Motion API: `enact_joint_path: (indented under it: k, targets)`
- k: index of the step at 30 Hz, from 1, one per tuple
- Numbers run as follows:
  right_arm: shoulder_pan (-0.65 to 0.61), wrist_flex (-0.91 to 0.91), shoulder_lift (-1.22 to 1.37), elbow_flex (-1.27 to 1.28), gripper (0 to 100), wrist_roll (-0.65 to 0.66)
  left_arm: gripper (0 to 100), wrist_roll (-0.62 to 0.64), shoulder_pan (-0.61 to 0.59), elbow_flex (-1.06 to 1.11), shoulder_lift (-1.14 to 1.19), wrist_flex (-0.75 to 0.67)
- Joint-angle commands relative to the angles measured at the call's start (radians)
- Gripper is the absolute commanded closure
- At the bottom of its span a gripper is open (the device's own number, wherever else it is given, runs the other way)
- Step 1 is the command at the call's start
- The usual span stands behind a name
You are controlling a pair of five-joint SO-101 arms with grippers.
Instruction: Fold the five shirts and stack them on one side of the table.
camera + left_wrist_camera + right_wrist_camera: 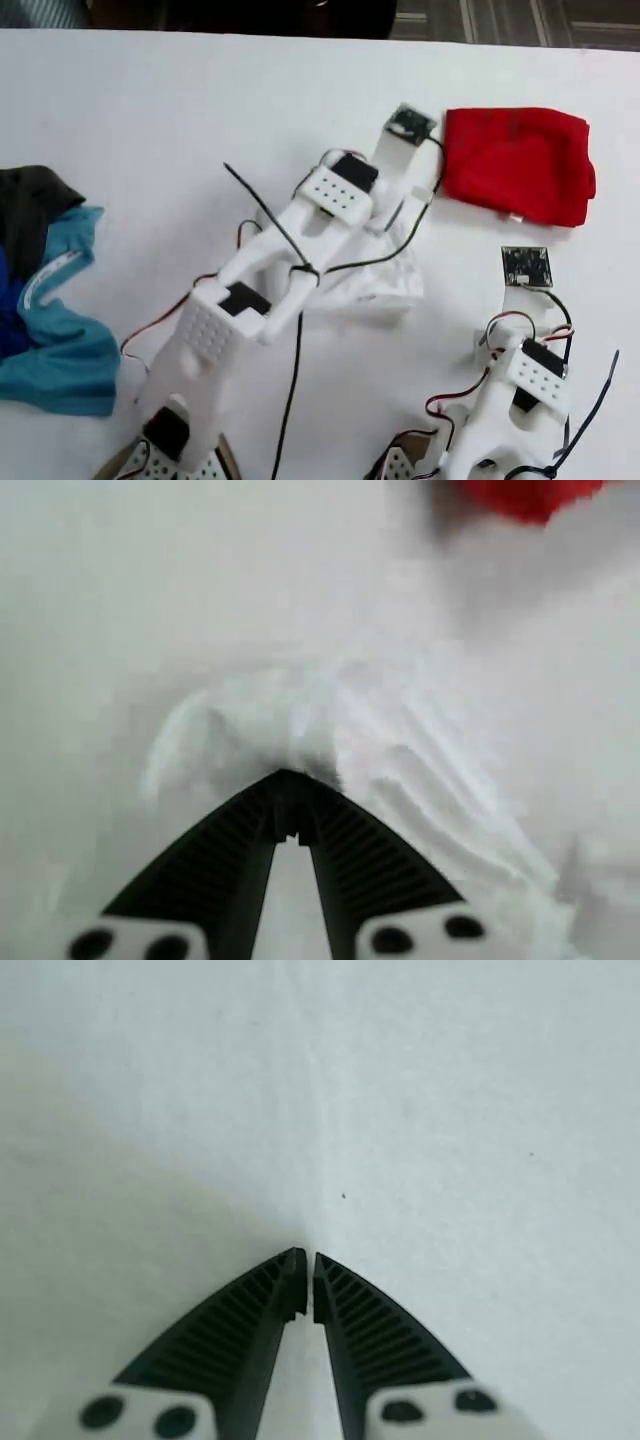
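We log one red shirt [520, 165] folded upper right, left gripper [293, 785] pinched onto the white shirt [385, 280] at centre, right gripper [308, 1265] closed empty lower right, heap of shirts [50, 300] unfolded at left edge: most work remains, we judge.

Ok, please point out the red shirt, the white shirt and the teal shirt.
red shirt [518, 165], high view, middle of the folded cloth.
white shirt [390, 285], high view, its visible rumpled part.
teal shirt [65, 350], high view, its crumpled lower part.
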Motion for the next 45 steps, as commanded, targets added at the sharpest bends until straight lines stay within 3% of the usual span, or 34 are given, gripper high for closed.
enact_joint_path:
  k: [1, 8, 16, 26, 39, 45]
  targets:
    - [0.005, -0.018, -0.033, -0.005, 97.7, -0.002, 97, 0.002, 0.023, -0.122, -0.009, -0.046]
    - [0.005, -0.018, -0.033, -0.005, 97.7, -0.002, 97, -0.005, 0.017, -0.139, 0.029, -0.077]
    - [0.005, -0.018, -0.033, -0.005, 97.7, -0.002, 97, -0.003, -0.037, -0.194, -0.086, 0.147]
    - [0.005, -0.018, -0.033, -0.005, 97.7, -0.002, 97, -0.005, 0.018, -0.209, -0.112, 0.385]
    - [0.005, -0.018, -0.033, -0.005, 97.7, -0.002, 97, 0.002, 0.262, -0.025, -0.012, 0.347]
    - [0.005, -0.018, -0.033, -0.005, 97.7, -0.002, 97, 0.002, 0.304, -0.022, -0.012, 0.394]
